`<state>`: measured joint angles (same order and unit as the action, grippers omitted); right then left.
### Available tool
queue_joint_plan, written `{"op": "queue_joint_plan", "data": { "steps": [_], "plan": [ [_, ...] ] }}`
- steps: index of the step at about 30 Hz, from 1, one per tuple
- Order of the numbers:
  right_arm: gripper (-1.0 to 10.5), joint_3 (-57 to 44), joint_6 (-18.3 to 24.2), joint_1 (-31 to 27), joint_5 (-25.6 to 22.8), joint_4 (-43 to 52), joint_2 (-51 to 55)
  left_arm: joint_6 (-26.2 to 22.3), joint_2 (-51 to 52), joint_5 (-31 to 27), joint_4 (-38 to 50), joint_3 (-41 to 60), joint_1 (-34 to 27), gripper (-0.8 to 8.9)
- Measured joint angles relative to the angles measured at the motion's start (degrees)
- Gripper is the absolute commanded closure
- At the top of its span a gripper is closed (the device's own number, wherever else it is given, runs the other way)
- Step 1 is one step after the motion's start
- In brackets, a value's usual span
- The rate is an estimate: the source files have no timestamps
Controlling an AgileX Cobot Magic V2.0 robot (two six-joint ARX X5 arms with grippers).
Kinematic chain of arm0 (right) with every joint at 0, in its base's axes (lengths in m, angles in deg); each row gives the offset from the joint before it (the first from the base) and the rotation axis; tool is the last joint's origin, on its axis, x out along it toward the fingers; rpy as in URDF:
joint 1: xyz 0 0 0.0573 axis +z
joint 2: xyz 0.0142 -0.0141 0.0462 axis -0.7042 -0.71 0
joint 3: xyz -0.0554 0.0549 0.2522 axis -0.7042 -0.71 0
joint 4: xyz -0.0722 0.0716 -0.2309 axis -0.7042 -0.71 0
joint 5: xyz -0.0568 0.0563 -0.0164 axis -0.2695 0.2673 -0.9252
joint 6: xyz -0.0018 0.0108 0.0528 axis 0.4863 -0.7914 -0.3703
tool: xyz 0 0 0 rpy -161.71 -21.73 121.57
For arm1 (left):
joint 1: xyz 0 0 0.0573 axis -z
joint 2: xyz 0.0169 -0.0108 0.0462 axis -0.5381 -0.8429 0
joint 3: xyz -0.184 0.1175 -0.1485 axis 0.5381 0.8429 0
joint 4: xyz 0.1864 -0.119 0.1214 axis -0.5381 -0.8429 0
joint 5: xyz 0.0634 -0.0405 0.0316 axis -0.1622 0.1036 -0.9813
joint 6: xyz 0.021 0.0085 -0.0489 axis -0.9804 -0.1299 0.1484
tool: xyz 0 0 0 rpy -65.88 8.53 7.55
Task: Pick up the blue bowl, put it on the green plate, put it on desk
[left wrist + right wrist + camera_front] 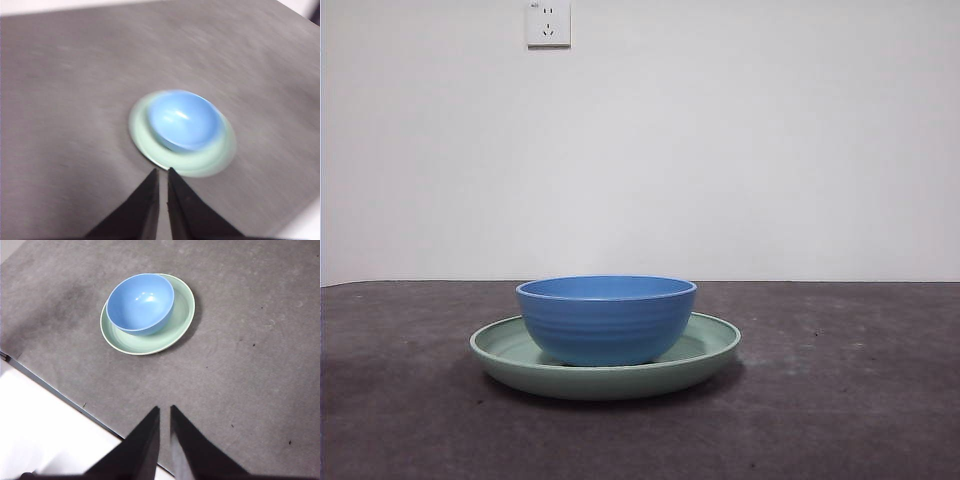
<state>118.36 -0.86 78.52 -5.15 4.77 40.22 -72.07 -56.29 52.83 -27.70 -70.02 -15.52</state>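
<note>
Dark mottled desk (840, 400), glossy ridged blue bowl (606, 318) upright on mint-green plate (710, 345), both end effectors closed, empty.

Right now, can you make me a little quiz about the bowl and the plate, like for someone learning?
1. True or false: the blue bowl sits on the green plate.
2. Which is wider? A) the bowl B) the plate
3. Fill in: the left gripper and the right gripper both hang above the desk, holding ____.

Key: 1 true; 2 B; 3 nothing. Each gripper's jaws stand nearly together with only a thin gap, well away from the dishes.
</note>
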Motion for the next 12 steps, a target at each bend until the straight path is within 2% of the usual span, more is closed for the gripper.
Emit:
{"op": "queue_joint_plan", "data": {
  "steps": [4, 7, 12],
  "plan": [
    [9.2, 0.0, 0.0, 0.0, 0.0, 0.0, 0.0, 0.0, 6.8, 0.0, 11.2, 10.1, -8.7, 7.87],
    [9.2, 0.0, 0.0, 0.0, 0.0, 0.0, 0.0, 0.0, 10.4, 0.0, 24.2, 19.7, -14.0, 7.87],
    [9.2, 0.0, 0.0, 0.0, 0.0, 0.0, 0.0, 0.0, 13.7, 0.0, 40.6, 33.4, -18.2, 7.87]
  ]
}}
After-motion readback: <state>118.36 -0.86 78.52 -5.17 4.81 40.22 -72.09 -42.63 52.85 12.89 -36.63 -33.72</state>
